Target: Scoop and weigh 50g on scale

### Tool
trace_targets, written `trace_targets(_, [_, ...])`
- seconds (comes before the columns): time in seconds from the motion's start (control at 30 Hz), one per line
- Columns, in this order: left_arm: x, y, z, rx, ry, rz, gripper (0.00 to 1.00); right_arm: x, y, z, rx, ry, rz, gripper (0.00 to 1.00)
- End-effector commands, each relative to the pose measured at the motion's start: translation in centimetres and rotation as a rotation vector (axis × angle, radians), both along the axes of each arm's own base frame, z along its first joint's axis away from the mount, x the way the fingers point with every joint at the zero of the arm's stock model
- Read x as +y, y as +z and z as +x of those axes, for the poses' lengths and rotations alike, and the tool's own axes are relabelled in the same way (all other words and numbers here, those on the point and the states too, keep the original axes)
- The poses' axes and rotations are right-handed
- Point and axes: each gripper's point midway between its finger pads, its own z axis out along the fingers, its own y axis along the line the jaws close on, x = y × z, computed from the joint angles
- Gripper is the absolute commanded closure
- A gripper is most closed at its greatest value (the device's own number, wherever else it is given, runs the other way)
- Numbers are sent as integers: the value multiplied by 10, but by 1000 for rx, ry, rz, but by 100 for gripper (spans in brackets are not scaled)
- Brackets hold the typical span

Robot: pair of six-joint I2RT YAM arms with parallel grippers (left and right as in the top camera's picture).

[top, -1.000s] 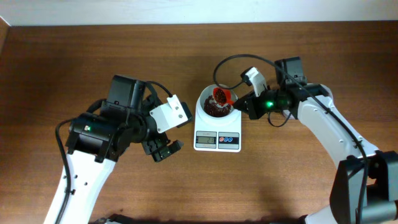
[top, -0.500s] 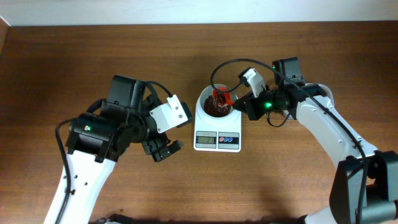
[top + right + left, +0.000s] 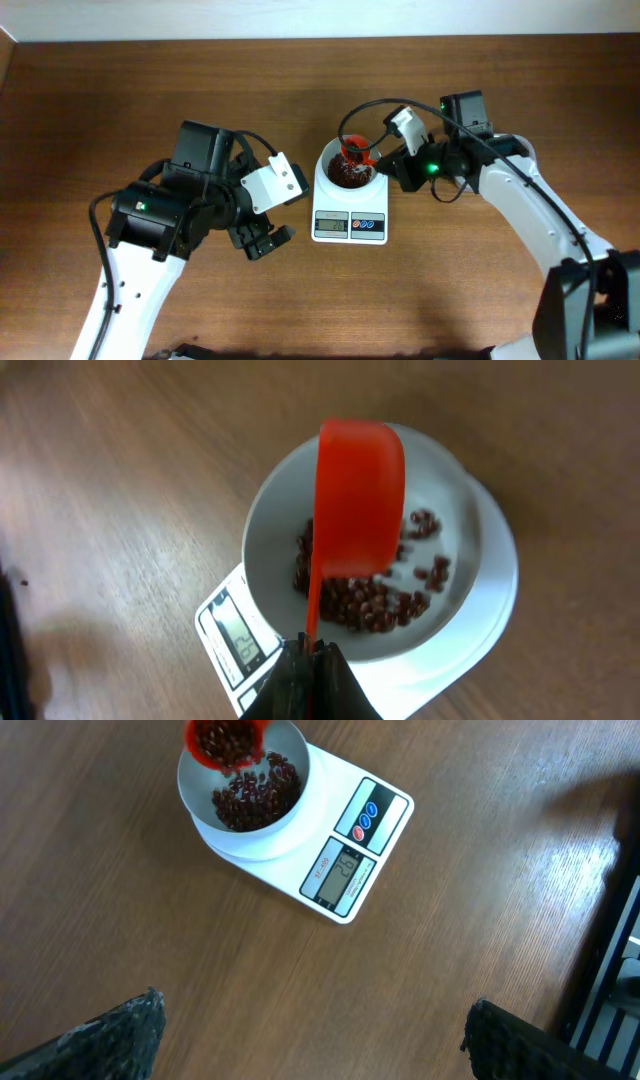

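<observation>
Brown wooden table (image 3: 120,90), scoop tipped over the bowl

Closest to me, my right claw (image 3: 310,660) is clenched on the thin handle of one orange-red scoop (image 3: 358,500). Its long axis runs straight out from my fingers, and the cup hangs tilted over the one round white bowl (image 3: 455,500). From my wrist I see the cup's back, which hides part of the beans (image 3: 385,600). The other wrist's view shows more beans inside the cup. The loose dark red-brown heap is too many to count. The bowl sits on the single white scale (image 3: 349,226), bowl end toward the wall, with one display (image 3: 343,873) and three round buttons (image 3: 367,815) at the opposite end. One black cable (image 3: 350,115) loops beyond the bowl. My left claw (image 3: 262,240) hovers spread wide, well apart on the scale's other side
</observation>
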Motion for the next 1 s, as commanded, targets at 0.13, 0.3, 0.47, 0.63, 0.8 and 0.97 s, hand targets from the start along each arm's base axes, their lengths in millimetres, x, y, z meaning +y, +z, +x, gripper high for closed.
trace_targets(0.13, [-1,7,1,-23,-19,-11,1,-5,14,3,-87,-24,-77,96])
trace_targets(0.3, [-1,7,1,-23,-19,-11,1,6,8,-2,-105,-7,-141,96])
trace_targets(0.47, [-1,7,1,-23,-19,-11,1,2,2,2,-128,-36,-226,96])
trace_targets(0.63, [-1,7,1,-23,-19,-11,1,2,2,2,-128,-36,-225,96])
trace_targets(0.8, [-1,7,1,-23,-19,-11,1,3,2,2,-127,-32,-220,96])
trace_targets(0.97, [-1,7,1,-23,-19,-11,1,7,4,-1,-121,-14,-192,96])
